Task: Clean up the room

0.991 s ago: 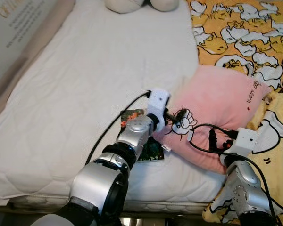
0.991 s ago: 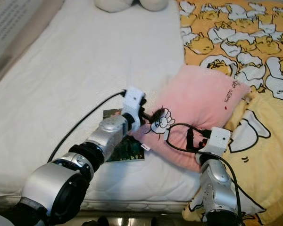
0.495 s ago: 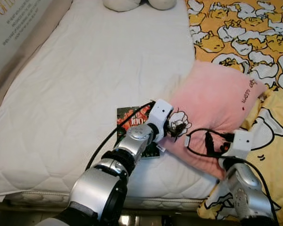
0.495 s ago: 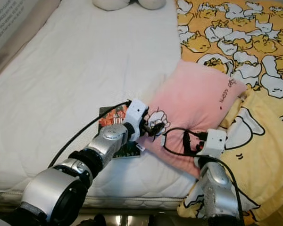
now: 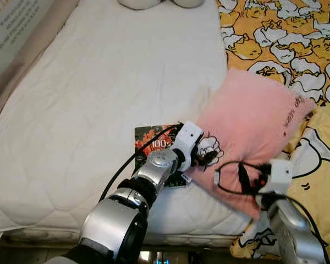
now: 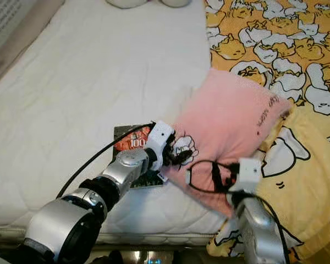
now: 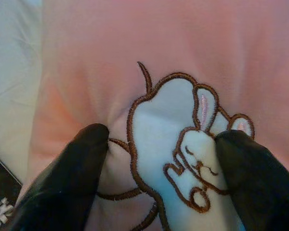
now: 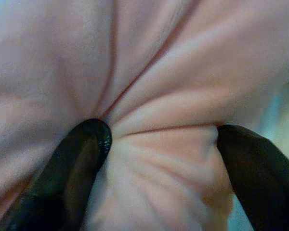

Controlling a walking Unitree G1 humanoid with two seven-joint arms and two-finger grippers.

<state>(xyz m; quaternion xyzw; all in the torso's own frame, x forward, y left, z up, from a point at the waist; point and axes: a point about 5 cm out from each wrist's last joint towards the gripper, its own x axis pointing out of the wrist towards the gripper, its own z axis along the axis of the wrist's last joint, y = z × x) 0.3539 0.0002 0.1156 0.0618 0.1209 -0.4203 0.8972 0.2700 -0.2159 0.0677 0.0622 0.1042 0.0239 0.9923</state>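
The pink pillow (image 5: 252,135) lies on the bed near its front edge, straddling the border between the white mattress (image 5: 99,99) and the yellow cartoon-print blanket (image 5: 286,38). Its embroidered rabbit patch (image 7: 183,154) faces up at the pillow's corner nearest the mattress side.

The left gripper (image 5: 204,158) reaches forward from a bent silver arm, wrist low over the front edge of the mattress, and pinches that corner. In the left wrist view its two black fingers (image 7: 67,183) press into the fabric on either side of the patch, holding a fold of the pillow between them.

The right gripper (image 8: 159,144) comes up from below the front edge of the bed, its arm rising nearly straight, and meets the pillow's near edge. In the right wrist view its fingers (image 8: 72,168) are spread moderately and dig into the pink cloth, which bunches into radiating creases between them, so it too holds the pillow.

A dark booklet (image 5: 151,144) with red and orange print lies flat on the mattress, just beside the pillow's corner; the left forearm and its black cable cover much of it, and only a large "100" of its title can be read. In the head views the right fingertips are hidden behind cable loops and the wrist housing. White cushions (image 5: 154,3) at the far edge of the bed are cut off by the frame.
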